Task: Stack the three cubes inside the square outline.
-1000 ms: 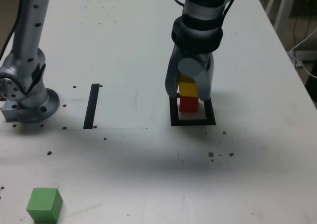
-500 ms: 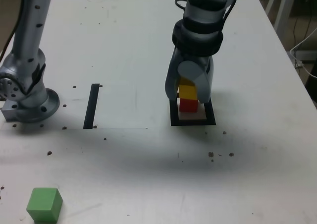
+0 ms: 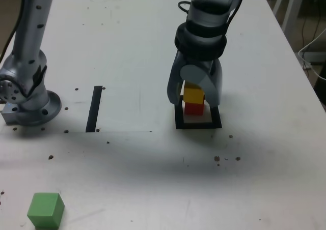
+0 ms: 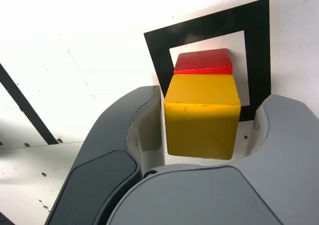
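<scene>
On the counter [image 3: 127,159], three cubes in all: one red cube [image 3: 194,109], one yellow cube [image 3: 194,95] and one green cube [image 3: 46,210]. Also one square outline [image 3: 198,125], one straight black strip [image 3: 94,109] and one arm [image 3: 208,29] with one pincer [image 3: 194,98]. Makes a stack of two, yellow on red, inside the outline, well in from the counter's far edge and closer to its right edge than to its left side in the exterior view. Leaves green alone at the lower left of the exterior view, well apart from the stack and far from the counter's far edge.

No long axis to give for any cube, all sides being equal. Turns one yellow face and one red face towards the exterior camera, much in line with the outline's sides. Runs the outline's far and near sides roughly along the far edge, the strip lengthwise roughly across that direction.

Stands partly open at the pincer, a finger to either side of yellow, gaps showing in the wrist view; grips nothing.
</scene>
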`<state>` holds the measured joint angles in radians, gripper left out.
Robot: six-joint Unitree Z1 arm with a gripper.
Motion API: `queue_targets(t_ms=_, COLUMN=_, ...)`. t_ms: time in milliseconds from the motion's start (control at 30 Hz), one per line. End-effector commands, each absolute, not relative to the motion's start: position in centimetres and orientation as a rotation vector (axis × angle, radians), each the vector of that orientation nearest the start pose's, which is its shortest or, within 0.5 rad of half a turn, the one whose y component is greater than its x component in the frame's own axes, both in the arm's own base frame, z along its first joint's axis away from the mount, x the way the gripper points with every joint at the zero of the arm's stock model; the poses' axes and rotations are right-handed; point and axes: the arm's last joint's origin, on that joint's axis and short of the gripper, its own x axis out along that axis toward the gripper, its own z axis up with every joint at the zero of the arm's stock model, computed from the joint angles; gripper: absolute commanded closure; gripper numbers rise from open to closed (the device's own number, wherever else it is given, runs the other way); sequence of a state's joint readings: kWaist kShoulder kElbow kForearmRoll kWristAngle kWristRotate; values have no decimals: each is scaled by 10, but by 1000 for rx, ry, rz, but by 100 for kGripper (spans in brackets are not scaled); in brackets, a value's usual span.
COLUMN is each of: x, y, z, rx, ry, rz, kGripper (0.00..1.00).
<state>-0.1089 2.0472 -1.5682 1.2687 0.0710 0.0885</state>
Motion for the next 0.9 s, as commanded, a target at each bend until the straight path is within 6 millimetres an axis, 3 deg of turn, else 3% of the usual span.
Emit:
queue_targets(t_ms=0, x=347, y=-33, z=260, rx=219, ry=1715, rz=-68, kGripper=2)
queue_targets(t_ms=233, x=308, y=-28, z=285, rx=201, ry=1669, rz=24, kGripper=1)
queue_targets(t_ms=433, x=266, y=-35, z=296, rx=190, ry=1654, rz=37, kGripper=1)
queue_targets(t_ms=867, x=194, y=-91, z=292, rx=175, ry=1732, rz=-10, kGripper=1)
